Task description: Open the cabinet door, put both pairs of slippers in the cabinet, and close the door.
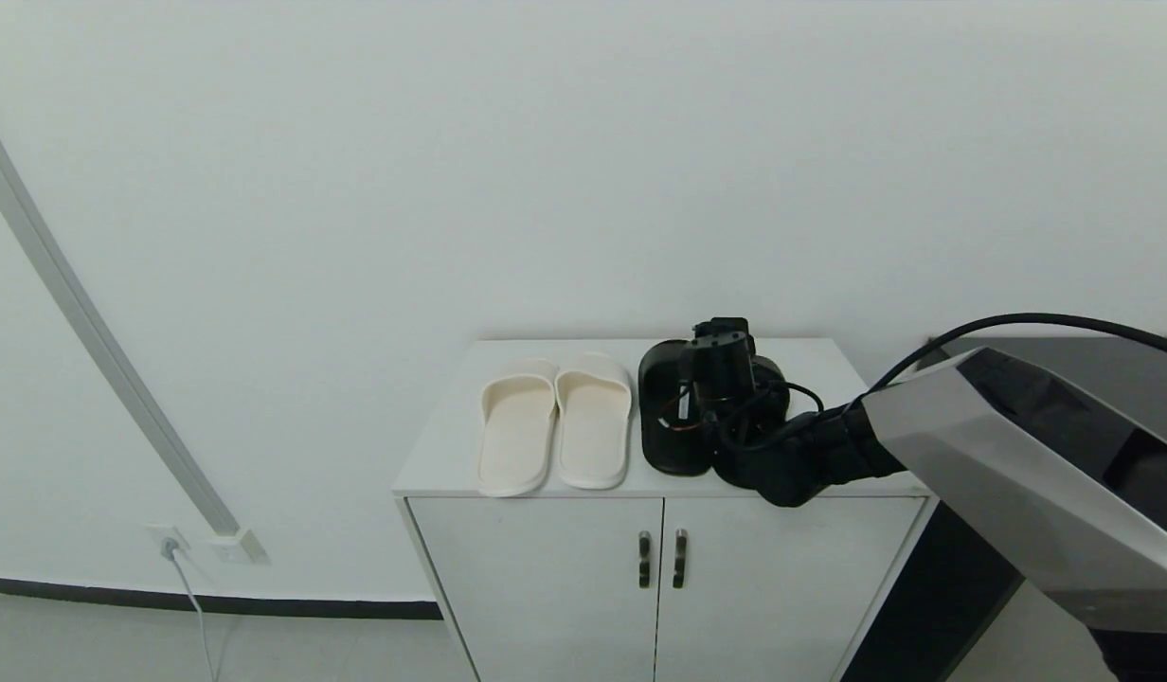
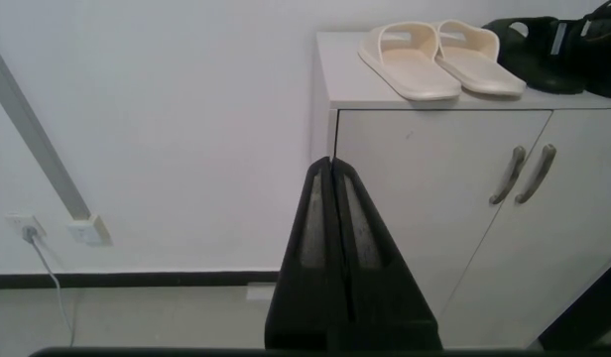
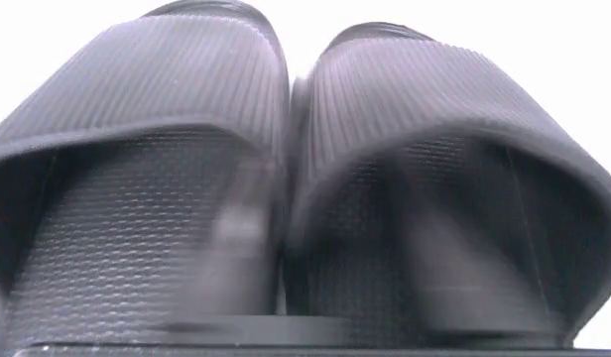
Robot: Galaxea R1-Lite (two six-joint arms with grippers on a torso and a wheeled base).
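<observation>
Black slippers [image 1: 669,431] side by side on the white cabinet [image 1: 432,455] top, cream slippers [image 1: 555,426] just beside them, doors [image 1: 546,587] closed, right gripper [image 1: 724,374] over them, grip impossible to tell, left gripper [image 2: 332,228] clenched, in front of the cabinet, about as high as its top.

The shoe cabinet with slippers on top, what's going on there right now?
The robot's right claw is down at the black slippers on top of the white cabinet, right beside the cream slippers. Both pairs lie on the top, and the cabinet doors are shut. The left claw is shut and empty, held in front of the cabinet's left edge, about as high as its top, apart from it.
</observation>
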